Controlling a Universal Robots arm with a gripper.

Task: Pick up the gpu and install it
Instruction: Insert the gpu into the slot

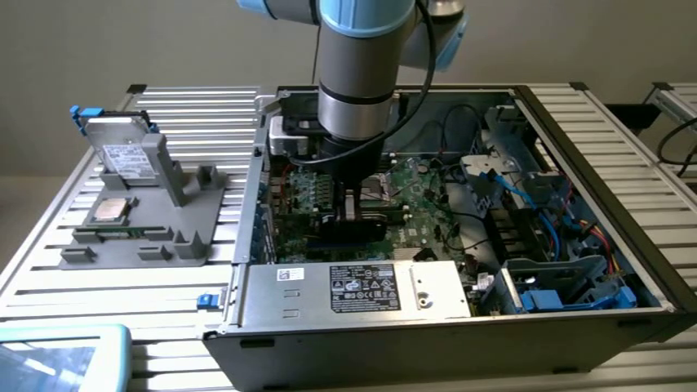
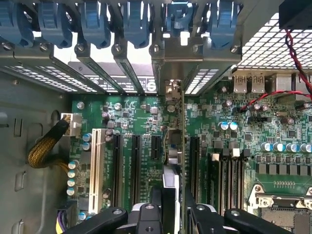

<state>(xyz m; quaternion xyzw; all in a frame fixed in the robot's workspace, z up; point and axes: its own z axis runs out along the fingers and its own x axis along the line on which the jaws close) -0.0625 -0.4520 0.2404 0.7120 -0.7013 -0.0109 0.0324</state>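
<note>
Installation step in hand. Tool (image 2: 171, 202) is clamped on the gpu (image 2: 170, 156), held edge-on inside the computer case (image 1: 436, 351), low over the motherboard (image 2: 126, 112) and its expansion slots (image 2: 135, 161). Seating not confirmed; in my judgement it demands square alignment with the slot.

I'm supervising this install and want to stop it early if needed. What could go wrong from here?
The gripper holds the thin green-and-black gpu card edge-down over the green motherboard. If its edge misses a long black slot, pressing may bend it. Its silver end bracket could catch on the grey rear slot frame.
</note>
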